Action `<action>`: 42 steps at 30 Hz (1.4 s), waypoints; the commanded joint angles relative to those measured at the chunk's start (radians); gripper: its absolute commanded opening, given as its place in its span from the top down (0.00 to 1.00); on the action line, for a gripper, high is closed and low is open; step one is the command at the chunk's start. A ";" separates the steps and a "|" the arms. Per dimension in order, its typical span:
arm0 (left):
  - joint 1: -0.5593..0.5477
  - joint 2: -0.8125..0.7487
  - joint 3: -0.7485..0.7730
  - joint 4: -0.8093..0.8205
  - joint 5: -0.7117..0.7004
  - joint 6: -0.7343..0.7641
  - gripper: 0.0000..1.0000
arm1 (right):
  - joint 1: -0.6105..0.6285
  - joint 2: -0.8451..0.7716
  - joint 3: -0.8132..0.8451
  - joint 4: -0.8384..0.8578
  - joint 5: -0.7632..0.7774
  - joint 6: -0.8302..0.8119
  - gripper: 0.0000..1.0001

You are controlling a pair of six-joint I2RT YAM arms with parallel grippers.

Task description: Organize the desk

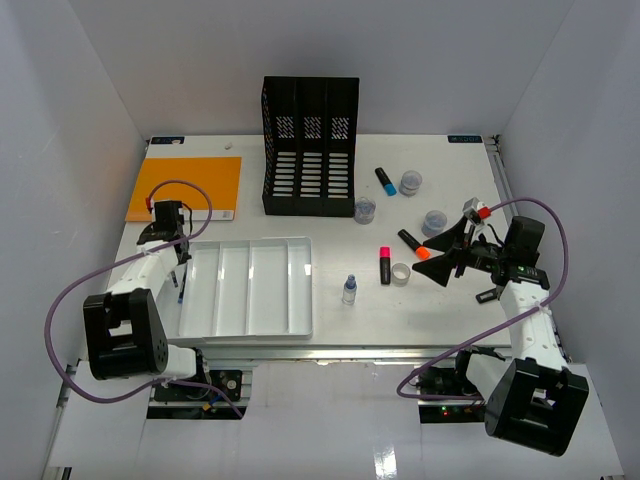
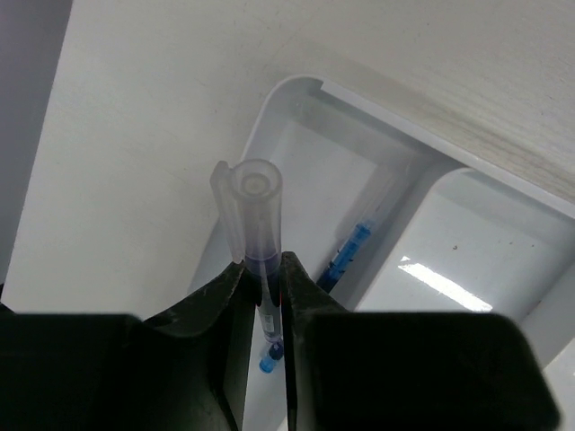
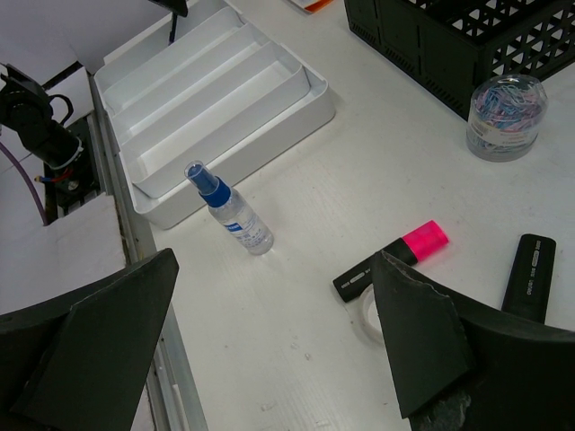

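The desk (image 1: 400, 322) is a white tabletop with metal rails. My left gripper (image 1: 180, 258) is shut on a pen with a clear cap (image 2: 256, 206), held upright over the leftmost compartment of the white tray (image 1: 250, 325). In the left wrist view my left gripper (image 2: 263, 262) pinches the pen's barrel, and a blue pen (image 2: 346, 256) lies in the tray (image 2: 296, 90) below. My right gripper (image 1: 440, 258) is open and empty above the desk right of centre. In its wrist view the right gripper (image 3: 274, 269) faces the spray bottle, pink highlighter and tape roll on the desk.
A spray bottle (image 1: 349, 290) (image 3: 229, 215), pink highlighter (image 1: 385, 265) (image 3: 395, 260), tape roll (image 1: 401, 273), orange highlighter (image 1: 413, 245), blue highlighter (image 1: 385, 181) and three small jars (image 1: 410, 183) lie right of the tray. A black file organizer (image 1: 310, 145) and orange notebook (image 1: 185, 188) stand behind.
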 commanded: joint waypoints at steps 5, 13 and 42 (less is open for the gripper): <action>0.002 -0.047 0.001 -0.071 0.028 -0.046 0.47 | -0.032 0.002 0.003 0.020 -0.021 -0.017 0.06; 0.003 -0.156 0.058 -0.111 0.128 -0.071 0.08 | -0.055 0.003 0.004 0.006 -0.022 -0.044 0.06; 0.001 -0.615 -0.316 0.512 1.288 -0.313 0.02 | -0.069 0.162 0.302 -0.693 0.326 -0.689 0.04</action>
